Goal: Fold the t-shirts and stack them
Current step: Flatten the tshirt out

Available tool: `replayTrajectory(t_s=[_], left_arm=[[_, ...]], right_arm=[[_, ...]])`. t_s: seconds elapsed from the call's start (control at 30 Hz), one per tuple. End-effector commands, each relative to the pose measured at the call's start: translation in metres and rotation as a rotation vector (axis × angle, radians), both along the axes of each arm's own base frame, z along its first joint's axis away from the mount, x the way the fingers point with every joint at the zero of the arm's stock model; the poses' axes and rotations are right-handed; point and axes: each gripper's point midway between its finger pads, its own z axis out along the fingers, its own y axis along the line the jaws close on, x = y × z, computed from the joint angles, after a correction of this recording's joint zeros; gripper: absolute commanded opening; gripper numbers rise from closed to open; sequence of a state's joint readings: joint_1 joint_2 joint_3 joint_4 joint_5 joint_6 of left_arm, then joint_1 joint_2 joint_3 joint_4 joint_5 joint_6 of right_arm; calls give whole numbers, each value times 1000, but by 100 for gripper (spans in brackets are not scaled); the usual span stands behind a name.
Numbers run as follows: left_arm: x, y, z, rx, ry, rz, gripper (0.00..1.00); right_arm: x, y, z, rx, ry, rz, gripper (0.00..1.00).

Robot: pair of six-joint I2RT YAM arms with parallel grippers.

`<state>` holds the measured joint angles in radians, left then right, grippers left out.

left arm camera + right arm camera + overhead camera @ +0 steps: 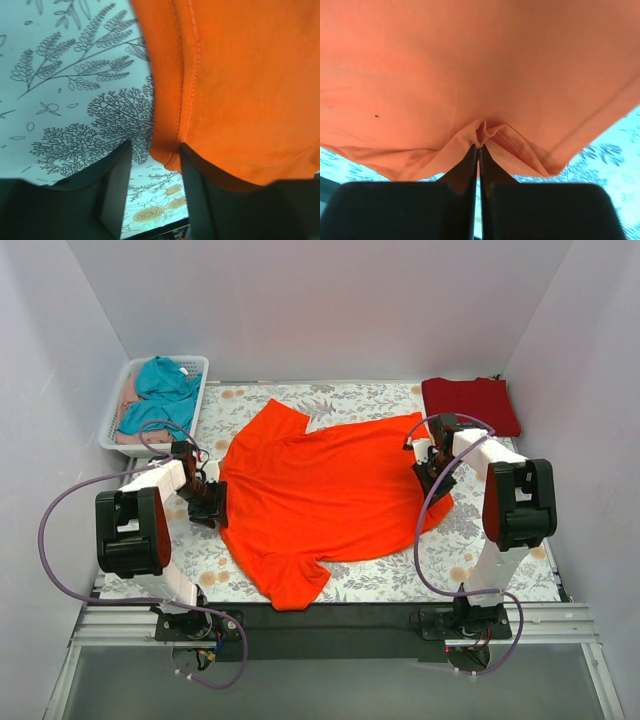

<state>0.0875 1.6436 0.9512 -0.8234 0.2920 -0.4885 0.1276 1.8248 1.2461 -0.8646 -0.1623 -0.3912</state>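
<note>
An orange-red t-shirt lies spread on the flowered table, collar to the left and hem to the right. My left gripper is at the collar. In the left wrist view its jaws stand apart with the ribbed collar edge reaching between them, unpinched. My right gripper is at the hem. The right wrist view shows it shut on a bunched fold of orange-red cloth. A darker crimson t-shirt lies folded at the back right corner.
A white basket at the back left holds a teal garment and a pale pink one. White walls close in the table on three sides. Purple cables loop off both arms.
</note>
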Motion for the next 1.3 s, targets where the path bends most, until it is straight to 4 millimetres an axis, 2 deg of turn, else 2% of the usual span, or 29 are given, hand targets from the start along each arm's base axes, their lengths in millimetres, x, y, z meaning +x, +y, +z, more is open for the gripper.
replayTrajectory(t_s=[0.0, 0.07, 0.1, 0.17, 0.2, 0.23, 0.27, 0.4, 0.43, 0.47, 0.5, 0.53, 0.57, 0.6, 0.63, 0.7, 0.73, 0.8, 0.83, 0.93, 0.97, 1.1, 1.17, 1.27], left_arm=[[13, 8, -4, 48, -24, 7, 38], [18, 11, -3, 65, -40, 5, 28], [20, 13, -4, 77, -39, 8, 25], [24, 16, -6, 88, -42, 10, 17], [26, 17, -7, 93, -41, 10, 14], [28, 19, -7, 100, -42, 13, 12], [32, 20, -7, 105, -44, 17, 7], [49, 23, -2, 119, -76, 18, 0], [52, 24, 1, 120, -78, 19, 0], [52, 25, 0, 127, -70, 18, 0], [53, 26, 2, 133, -70, 10, 0], [56, 27, 8, 137, -76, 4, 0], [58, 28, 13, 143, -84, 1, 3], [59, 29, 26, 143, -110, -4, 10], [64, 27, 37, 131, -144, -27, 23], [66, 13, 64, 61, -220, -72, 35], [62, 6, 71, 33, -227, -104, 38], [50, -8, 75, -12, -207, -137, 38], [44, -18, 76, -30, -200, -167, 38], [19, -28, 59, -58, -141, -185, 37], [5, -37, 49, -64, -100, -212, 36], [-11, -40, 29, -64, -43, -196, 31], [-14, -33, 16, -19, -10, -178, 29], [-7, -19, -2, 62, 11, -143, 24]], right_arm=[[-2, -10, 29, -43, -86, 12, 1], [-16, -21, 34, -79, -82, 11, 1], [-20, -26, 44, -89, -113, 20, 1], [-41, -39, 39, -140, -86, 21, 1], [-47, -44, 43, -149, -107, 33, 1], [-67, -47, 32, -158, -63, 41, 1], [-72, -56, 34, -190, -78, 42, 1], [-101, -74, 20, -263, -49, 50, 1], [-105, -81, 20, -295, -47, 46, 7], [-110, -87, 18, -306, -37, 35, 27], [-108, -90, 22, -318, -53, 31, 38], [-106, -95, 27, -336, -65, 27, 57], [-97, -98, 37, -342, -99, 20, 66], [-91, -99, 45, -341, -123, 24, 71], [-85, -96, 52, -325, -146, 25, 74], [-67, -86, 69, -266, -206, 31, 74], [-62, -75, 72, -205, -215, 38, 71], [-53, -60, 74, -126, -213, 46, 66], [-51, -52, 72, -84, -202, 49, 60], [-49, -34, 56, -17, -135, 70, 49], [-48, -29, 48, 4, -111, 79, 47], [-43, -20, 28, 25, -85, 87, 42], [-40, -20, 17, 20, -65, 83, 41], [-27, -20, 6, 17, -66, 68, 41]])
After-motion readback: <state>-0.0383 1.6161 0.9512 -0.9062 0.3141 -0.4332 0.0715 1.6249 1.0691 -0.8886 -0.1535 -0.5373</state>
